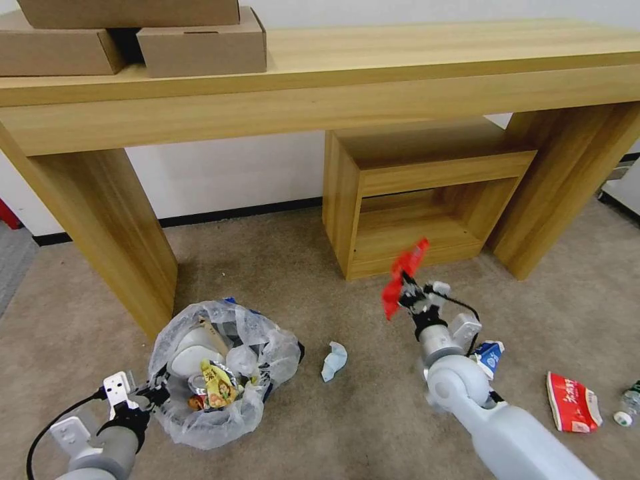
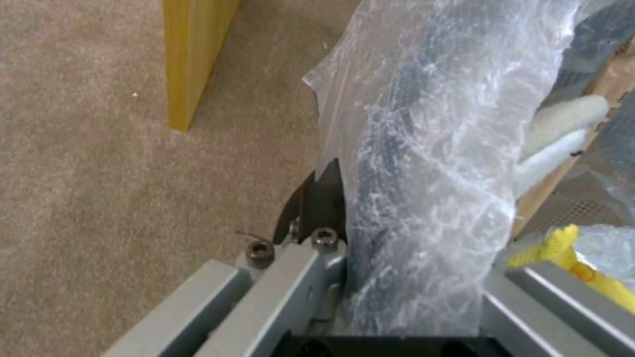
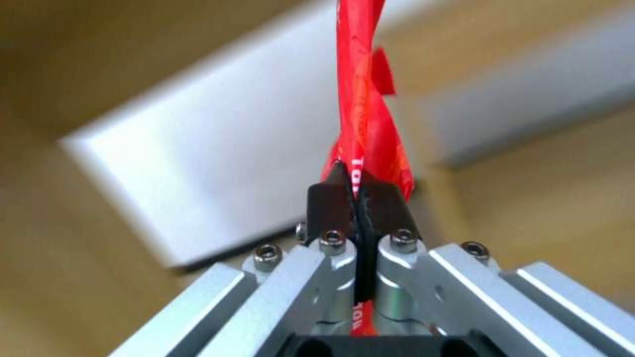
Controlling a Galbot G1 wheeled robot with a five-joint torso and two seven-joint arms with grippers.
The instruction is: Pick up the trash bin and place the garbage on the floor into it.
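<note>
The trash bin (image 1: pixel 220 373), lined with a crinkled translucent bag, sits low at the left and holds a yellow wrapper and other litter. My left gripper (image 1: pixel 155 395) is shut on its rim, and the bag-covered rim (image 2: pixel 410 198) runs between the fingers in the left wrist view. My right gripper (image 1: pixel 405 291) is raised above the beige carpet, shut on a red wrapper (image 1: pixel 402 277) that sticks up from the pads (image 3: pixel 367 119). On the floor lie a crumpled white tissue (image 1: pixel 334 360), a blue-white carton (image 1: pixel 490 355), a second red wrapper (image 1: pixel 572 402) and a clear bottle (image 1: pixel 628 405).
A long wooden desk (image 1: pixel 347 87) spans the back, its thick leg (image 1: pixel 100 227) just behind the bin and an open wooden shelf unit (image 1: pixel 413 200) behind my right gripper. Cardboard boxes (image 1: pixel 200 40) sit on the desk top. Grey carpet (image 1: pixel 13 260) starts at far left.
</note>
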